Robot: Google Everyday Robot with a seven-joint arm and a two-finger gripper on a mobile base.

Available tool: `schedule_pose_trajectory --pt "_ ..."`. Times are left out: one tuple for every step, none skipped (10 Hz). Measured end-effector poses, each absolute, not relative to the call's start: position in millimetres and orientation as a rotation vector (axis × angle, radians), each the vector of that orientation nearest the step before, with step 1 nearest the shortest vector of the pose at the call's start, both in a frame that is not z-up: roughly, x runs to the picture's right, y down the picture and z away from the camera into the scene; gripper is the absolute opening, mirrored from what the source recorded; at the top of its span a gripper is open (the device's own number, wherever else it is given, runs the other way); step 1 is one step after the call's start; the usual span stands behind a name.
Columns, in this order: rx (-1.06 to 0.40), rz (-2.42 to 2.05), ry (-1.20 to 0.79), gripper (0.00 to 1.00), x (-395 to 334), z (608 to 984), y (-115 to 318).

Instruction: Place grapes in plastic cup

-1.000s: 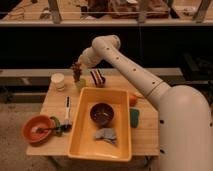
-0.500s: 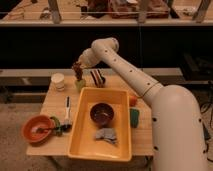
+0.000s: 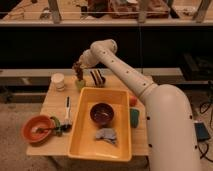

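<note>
Your arm barely budged since a second ago, just nudged the grapes [image 3: 78, 71] a touch lower. You've got the claw [image 3: 80, 63] clamped on the bunch, hanging right over the plastic cup [image 3: 80, 83] at the counter's [image 3: 51, 102] back edge. White cup [image 3: 58, 81] sits left, yellow bin [image 3: 80, 130] with the maroon bowl [image 3: 102, 113] in front.

a lab: pincer [image 3: 78, 68] over test table [image 3: 55, 102], cluttered shelving.

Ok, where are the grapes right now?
The grapes hang from the tool at the table's far edge, directly above the plastic cup, between the white cup and the striped object.
</note>
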State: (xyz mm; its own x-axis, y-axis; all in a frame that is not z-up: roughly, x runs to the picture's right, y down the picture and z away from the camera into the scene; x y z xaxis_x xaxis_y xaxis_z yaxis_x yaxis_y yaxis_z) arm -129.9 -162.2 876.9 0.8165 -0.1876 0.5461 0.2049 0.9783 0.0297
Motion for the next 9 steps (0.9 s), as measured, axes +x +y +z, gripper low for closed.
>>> schedule_pose_trajectory --pt "-0.031 -0.200 -0.576 0.00 -129 883 -160" --pt "-0.033 -0.192 -0.572 0.00 -128 889 -158" --pt "-0.035 -0.188 -0.570 0.00 -128 893 -157" --pt "-0.038 -0.185 -0.567 0.00 -129 897 -155" --pt "-0.042 -0.183 -0.566 0.00 -130 901 -153" --pt "-0.045 -0.180 -0.565 0.00 -132 904 -151" --pt "-0.049 -0.178 -0.563 0.00 -132 907 -149" --pt "-0.054 -0.173 -0.561 0.00 -132 911 -147" --pt "-0.058 -0.170 -0.559 0.00 -131 915 -144"
